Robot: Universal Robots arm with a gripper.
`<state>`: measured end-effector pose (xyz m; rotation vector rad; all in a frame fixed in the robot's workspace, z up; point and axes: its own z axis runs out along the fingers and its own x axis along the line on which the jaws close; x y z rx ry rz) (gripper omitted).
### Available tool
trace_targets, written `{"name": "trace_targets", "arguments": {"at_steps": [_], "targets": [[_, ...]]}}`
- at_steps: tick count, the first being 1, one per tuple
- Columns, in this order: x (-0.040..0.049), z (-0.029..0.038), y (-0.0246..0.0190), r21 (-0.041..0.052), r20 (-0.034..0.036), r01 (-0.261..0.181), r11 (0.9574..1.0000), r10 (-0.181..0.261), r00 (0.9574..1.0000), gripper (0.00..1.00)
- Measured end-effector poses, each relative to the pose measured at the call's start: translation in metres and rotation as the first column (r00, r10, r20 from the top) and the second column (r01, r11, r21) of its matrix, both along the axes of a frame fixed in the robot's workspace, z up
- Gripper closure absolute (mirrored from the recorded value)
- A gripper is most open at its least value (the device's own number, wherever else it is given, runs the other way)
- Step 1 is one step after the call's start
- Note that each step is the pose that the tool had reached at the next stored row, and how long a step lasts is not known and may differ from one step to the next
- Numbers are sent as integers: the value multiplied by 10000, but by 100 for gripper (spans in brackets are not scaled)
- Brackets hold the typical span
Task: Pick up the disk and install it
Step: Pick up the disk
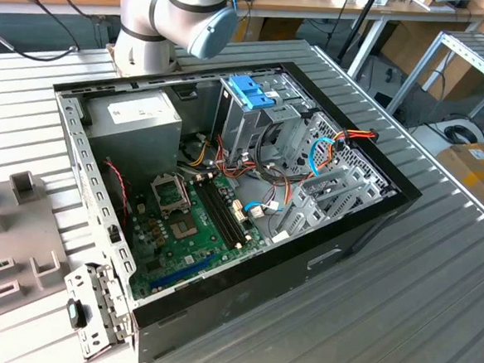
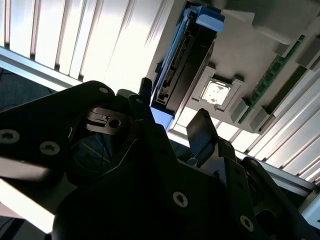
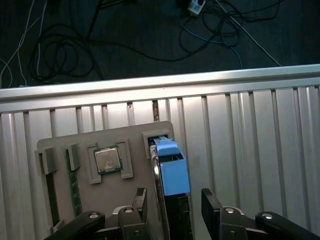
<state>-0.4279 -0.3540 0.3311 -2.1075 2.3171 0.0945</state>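
The disk stands on edge in a slot of the grey fixture plate, blue carrier frame uppermost. The gripper straddles it, one finger to each side, spread and apart from it. Beside the disk a processor chip sits in its recess. A green memory stick lies farther along. The plate rests on the ribbed metal table, and cables trail across the dark floor beyond.

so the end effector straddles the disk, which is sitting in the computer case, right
Not in the computer case: the disk sits in the grey tray beside a processor chip, as the first wrist view shows. The end effector does straddle it.
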Motion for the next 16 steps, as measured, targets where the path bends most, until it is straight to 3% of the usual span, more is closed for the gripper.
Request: {"name": "trace_targets", "arguments": {"at_steps": [7, 16], "targets": [[-76, -64, 32, 4, 1, 0, 10000, 0, 10000, 45], [-108, -149, 40, 3, 1, -1, 10000, 1, 10000, 45]]}}
